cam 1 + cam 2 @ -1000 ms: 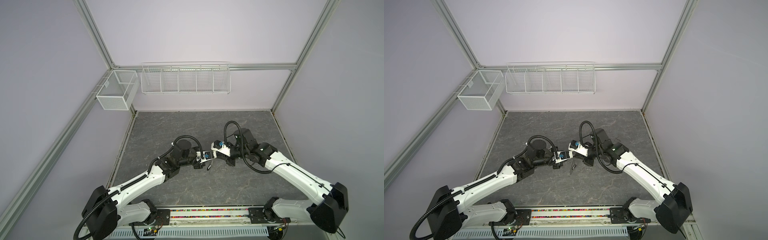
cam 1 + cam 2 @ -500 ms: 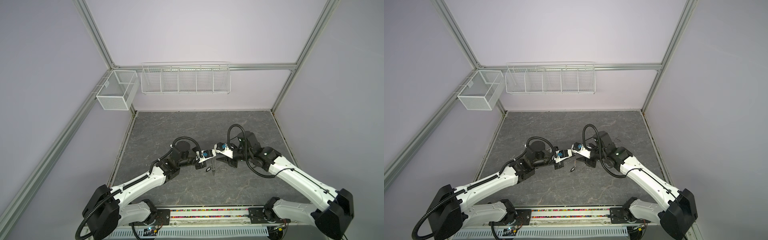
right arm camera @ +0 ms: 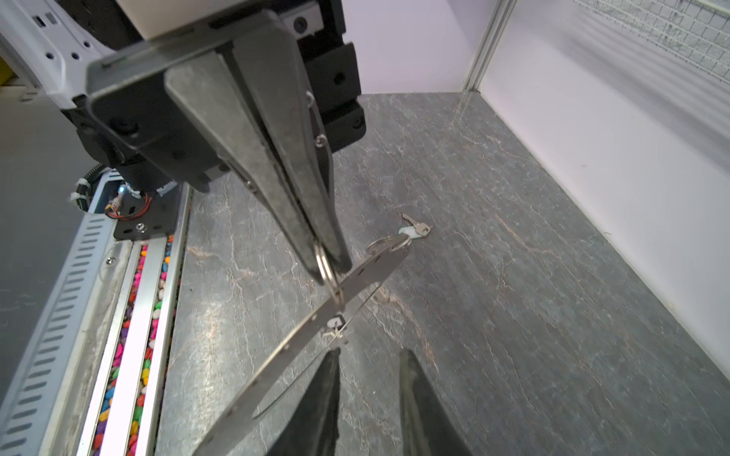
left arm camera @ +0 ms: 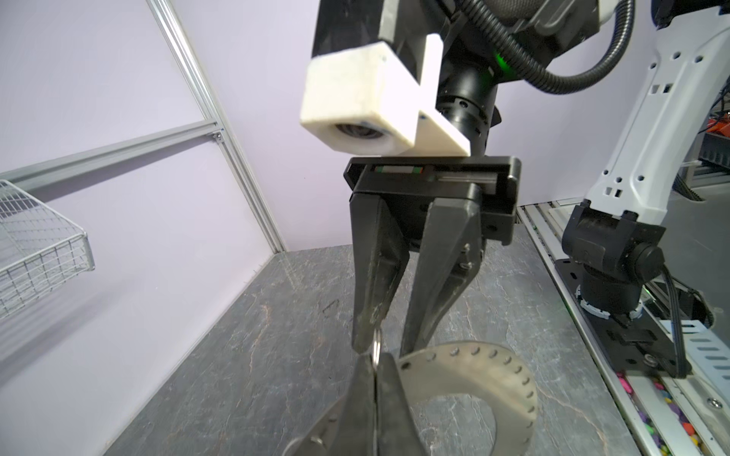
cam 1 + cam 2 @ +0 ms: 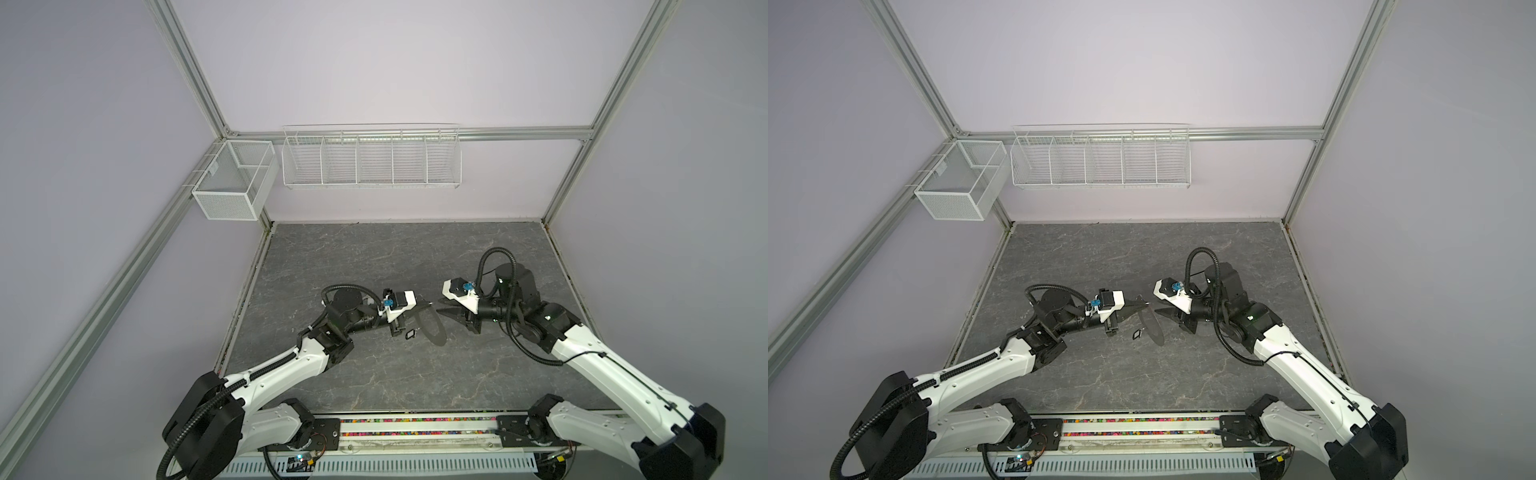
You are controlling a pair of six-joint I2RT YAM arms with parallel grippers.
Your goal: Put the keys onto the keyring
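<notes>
Left gripper (image 3: 331, 272) pinches a split ring (image 3: 333, 290), keyring (image 3: 375, 270) hanging edge-on below; right gripper (image 3: 369, 355) spread.

Soft, even white light fills the cell from above; the lilac walls (image 5: 395, 62) read bright and flat, and shadows beneath the arms (image 5: 291, 365) are faint. The grey marbled tabletop (image 3: 221, 312) carries a pale sheen. In the right wrist view the wire basket (image 3: 671, 23) smears into streaks, the split ring (image 3: 324, 262) glints, and the right gripper (image 3: 369, 353) looms dark, out of focus.
</notes>
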